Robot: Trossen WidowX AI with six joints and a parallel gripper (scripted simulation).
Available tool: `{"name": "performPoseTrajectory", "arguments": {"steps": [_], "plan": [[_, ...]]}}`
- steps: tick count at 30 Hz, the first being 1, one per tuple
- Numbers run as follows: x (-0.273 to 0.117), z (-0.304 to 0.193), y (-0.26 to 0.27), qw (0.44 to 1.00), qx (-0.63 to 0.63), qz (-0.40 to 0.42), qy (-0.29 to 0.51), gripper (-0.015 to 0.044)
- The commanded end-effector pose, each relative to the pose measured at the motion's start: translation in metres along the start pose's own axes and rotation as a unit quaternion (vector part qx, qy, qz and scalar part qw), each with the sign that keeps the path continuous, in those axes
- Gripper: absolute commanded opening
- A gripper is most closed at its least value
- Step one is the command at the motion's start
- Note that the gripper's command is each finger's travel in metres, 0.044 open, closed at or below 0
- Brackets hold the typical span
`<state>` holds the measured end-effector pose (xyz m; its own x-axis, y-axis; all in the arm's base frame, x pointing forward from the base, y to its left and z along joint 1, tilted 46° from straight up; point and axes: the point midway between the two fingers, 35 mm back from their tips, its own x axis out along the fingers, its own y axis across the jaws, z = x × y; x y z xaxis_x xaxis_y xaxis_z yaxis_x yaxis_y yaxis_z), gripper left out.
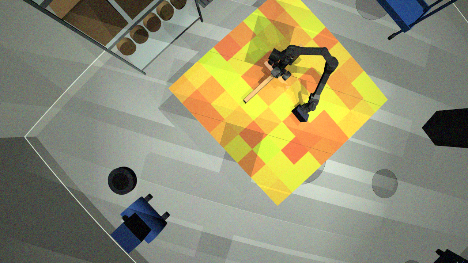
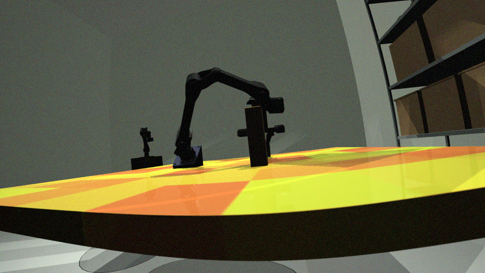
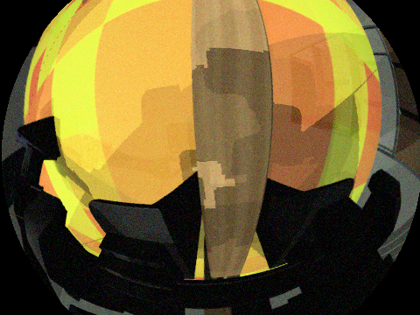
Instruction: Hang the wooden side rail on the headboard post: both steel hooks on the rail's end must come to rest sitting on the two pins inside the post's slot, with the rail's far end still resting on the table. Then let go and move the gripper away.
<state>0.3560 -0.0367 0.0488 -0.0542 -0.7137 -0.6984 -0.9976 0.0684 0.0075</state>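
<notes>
One wooden side rail (image 1: 258, 90) (image 2: 256, 135) (image 3: 232, 87) stands on edge on the patchwork-top table (image 1: 278, 176) (image 2: 237, 234), far end toward the ext. cam, lower edge looking down on the tabletop. Gripper (image 1: 276, 72) (image 2: 268, 134) (image 3: 220, 173) is part-open, fingers closed on the rail's two sides, i.e. rail clamped btwn them, nearer the end away from the ext. cam. In the wrist view the rail runs up from btwn the black fingers, patches of light & shadow on its top edge.

Pale wood crosspiece (image 1: 267, 65) lies across the rail's gripped end in top view, approx. at right angles, mostly hidden under the gripper. Hooks, pins & slot: hidden, so can't tell if hooks sit on pins.

Arm (image 1: 322, 76) (image 2: 237, 80) arches over to the rail from its dark blue base plate (image 1: 297, 114) (image 2: 199, 152), which is on the same tabletop, well apart from the rail, to its L in ext. view. Shelf unit (image 1: 124, 62) (image 2: 382, 61) w/ brown boxes is off the table, well away on the rail's other side, i.e. R of it in ext. view.
</notes>
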Motion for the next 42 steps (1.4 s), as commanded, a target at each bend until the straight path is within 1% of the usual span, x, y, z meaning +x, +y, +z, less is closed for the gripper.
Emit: {"name": "performPoseTrajectory", "arguments": {"steps": [1,42], "plan": [[-0.0041,0.0000,-0.0011,1.000,-0.003,-0.007,0.000,0.0000],[-0.0041,-0.0045,-0.0010,1.000,-0.003,-0.007,0.000,0.0000]]}}
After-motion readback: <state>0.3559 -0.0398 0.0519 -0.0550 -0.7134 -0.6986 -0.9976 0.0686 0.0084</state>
